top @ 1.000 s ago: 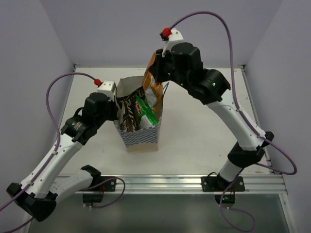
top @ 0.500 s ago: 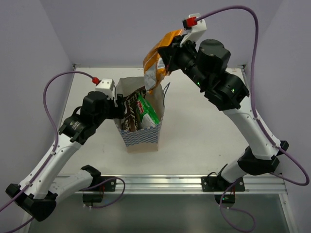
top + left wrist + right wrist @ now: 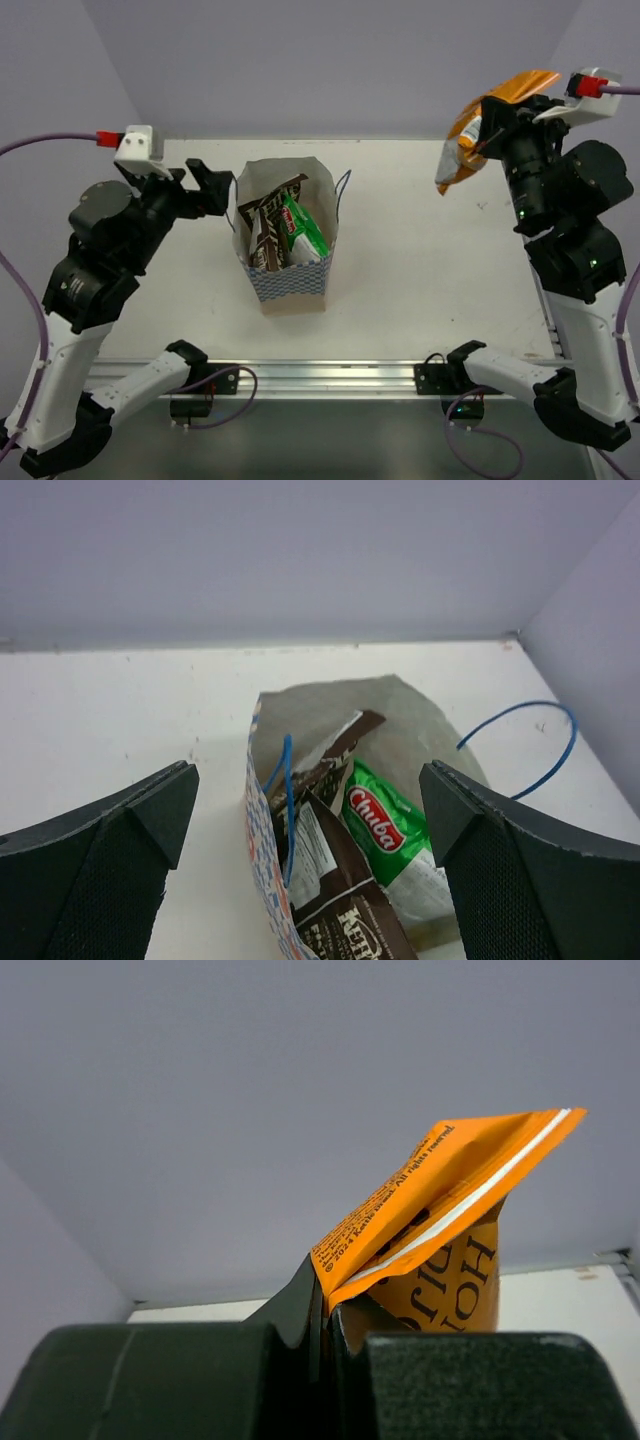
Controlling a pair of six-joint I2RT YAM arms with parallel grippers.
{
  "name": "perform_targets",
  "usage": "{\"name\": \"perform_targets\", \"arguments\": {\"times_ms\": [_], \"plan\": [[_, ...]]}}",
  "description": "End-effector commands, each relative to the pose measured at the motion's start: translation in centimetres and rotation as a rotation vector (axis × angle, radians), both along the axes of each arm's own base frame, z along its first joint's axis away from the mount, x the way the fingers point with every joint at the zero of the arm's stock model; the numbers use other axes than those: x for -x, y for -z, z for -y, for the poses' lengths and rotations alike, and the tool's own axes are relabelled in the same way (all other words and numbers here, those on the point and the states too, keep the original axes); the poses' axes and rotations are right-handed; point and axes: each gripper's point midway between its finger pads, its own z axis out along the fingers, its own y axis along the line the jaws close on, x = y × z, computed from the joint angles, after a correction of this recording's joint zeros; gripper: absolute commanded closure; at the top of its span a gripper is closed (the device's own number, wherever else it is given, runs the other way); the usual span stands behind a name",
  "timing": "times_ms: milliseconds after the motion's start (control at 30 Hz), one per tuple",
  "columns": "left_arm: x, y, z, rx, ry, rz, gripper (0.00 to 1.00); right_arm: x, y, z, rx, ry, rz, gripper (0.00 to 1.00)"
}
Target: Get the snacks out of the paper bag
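Note:
The paper bag [image 3: 291,287] stands upright at the table's middle, mouth open. A green-and-white snack packet [image 3: 303,232] and dark brown packets [image 3: 266,226] stick up inside it. My right gripper [image 3: 492,124] is shut on the top seam of the orange snack packet [image 3: 463,152], which hangs high above the table's right side, well clear of the bag. In the right wrist view the orange packet [image 3: 440,1210] is pinched between my jaws [image 3: 328,1310]. My left gripper [image 3: 207,184] hovers open, just left of the bag's rim, holding nothing. The left wrist view looks down between its fingers [image 3: 305,790] at the green packet [image 3: 396,832] and a brown packet [image 3: 340,905].
Thin blue cord handles [image 3: 530,738] loop off the bag's rim. The white table [image 3: 420,250] is walled at the back and both sides. A metal rail [image 3: 330,378] with the arm bases runs along the near edge.
My right arm has swung up and right, carrying the orange packet out of the bag. My left gripper has let go of the bag's left rim, opened wide and drawn back left.

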Motion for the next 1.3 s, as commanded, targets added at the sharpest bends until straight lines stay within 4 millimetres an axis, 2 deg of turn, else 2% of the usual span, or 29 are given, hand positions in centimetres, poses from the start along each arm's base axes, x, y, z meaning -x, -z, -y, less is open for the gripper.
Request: {"name": "perform_targets", "arguments": {"times_ms": [0,33,67,133,167,233,300,333,367,433,467,533,567,600,633,667,700,767,900,933,1000,1033,1067,1133,1200,1267], "plan": [[1.6,-4.3,-2.4,-0.004,-0.059,0.109,0.0,-2.6,3.5,1.8,-0.03,0.084,-0.063,1.0],[1.5,-4.5,-3.5,-0.016,-0.114,0.114,0.0,-3.0,4.4,2.1,-0.035,0.09,-0.081,1.0],[1.4,-4.3,-4.1,-0.037,-0.147,0.109,0.0,-4.1,6.3,2.5,-0.042,0.096,-0.123,1.0],[0.7,-2.9,-5.6,-0.077,-0.245,0.074,0.0,-5.8,8.6,3.5,-0.067,0.117,-0.181,1.0],[0.5,-1.7,-6.1,-0.085,-0.284,0.032,0.0,-6.7,10.4,3.1,-0.062,0.094,-0.226,1.0],[-0.1,0.3,-6.3,-0.106,-0.325,-0.03,0.0,-9.1,13.3,3.0,-0.058,0.089,-0.302,1.0],[-0.2,2.1,-6.3,-0.098,-0.338,-0.065,0.0,-11.0,14.8,3.0,-0.059,0.073,-0.343,1.0],[-0.2,2.7,-6.7,-0.098,-0.363,-0.07,0.0,-13.0,17.0,2.6,-0.048,0.066,-0.396,1.0],[-0.2,2.9,-6.9,-0.082,-0.378,-0.066,0.0,-14.0,17.5,2.6,-0.053,0.059,-0.407,1.0],[0.2,3.9,-7.6,-0.08,-0.409,-0.072,0.0,-16.1,18.5,1.2,-0.059,-0.01,-0.423,1.0],[0.3,4.0,-7.7,-0.072,-0.413,-0.07,0.0,-18.4,20.0,0.4,-0.068,-0.037,-0.458,1.0],[0.8,4.4,-7.9,-0.065,-0.415,-0.065,0.0,-20.4,20.8,-2.2,-0.08,-0.165,-0.483,1.0],[0.9,4.7,-8.0,-0.064,-0.419,-0.071,0.0,-22.7,21.7,-3.6,-0.103,-0.22,-0.505,1.0],[1.2,4.7,-8.2,-0.058,-0.421,-0.069,0.0,-23.7,21.7,-4.9,-0.117,-0.284,-0.5,1.0],[1.3,4.9,-8.4,-0.062,-0.432,-0.073,0.0,-23.9,21.8,-7.1,-0.139,-0.41,-0.507,1.0],[1.5,5.1,-8.6,-0.061,-0.442,-0.082,0.0,-24.5,20.8,-8.3,-0.176,-0.472,-0.489,1.0],[1.7,5.0,-8.8,-0.058,-0.45,-0.08,0.0,-26.0,22.2,-9.4,-0.196,-0.525,-0.491,1.0],[1.9,4.7,-9.1,-0.05,-0.457,-0.071,0.0,-26.4,22.4,-11.0,-0.243,-0.624,-0.496,1.0],[2.2,4.5,-9.3,-0.041,-0.461,-0.065,0.0,-28.5,26.9,-10.9,-0.323,-0.613,-0.575,1.0],[2.2,4.6,-9.2,-0.042,-0.46,-0.069,0.0,-29.2,29.1,-10.8,-0.333,-0.601,-0.616,0.99],[2.1,4.7,-9.0,-0.039,-0.452,-0.074,0.0,-29.7,32.1,-10.4,-0.335,-0.578,-0.669,0.91],[2.0,4.8,-8.7,-0.036,-0.437,-0.078,0.0,-30.1,34.7,-10.2,-0.344,-0.563,-0.722,0.87],[1.9,4.9,-8.6,-0.035,-0.433,-0.08,0.0,-30.4,36.0,-9.7,-0.347,-0.55,-0.748,0.78],[1.7,5.1,-8.1,-0.033,-0.412,-0.086,0.0,-30.5,39.6,-9.0,-0.365,-0.516,-0.839,0.73],[1.6,5.3,-7.9,-0.038,-0.403,-0.094,0.0,-30.2,41.5,-8.1,-0.368,-0.489,-0.903,0.6],[1.6,5.5,-7.7,-0.044,-0.394,-0.1,0.0,-29.8,42.2,-7.3,-0.344,-0.466,-0.932,0.56]]}}
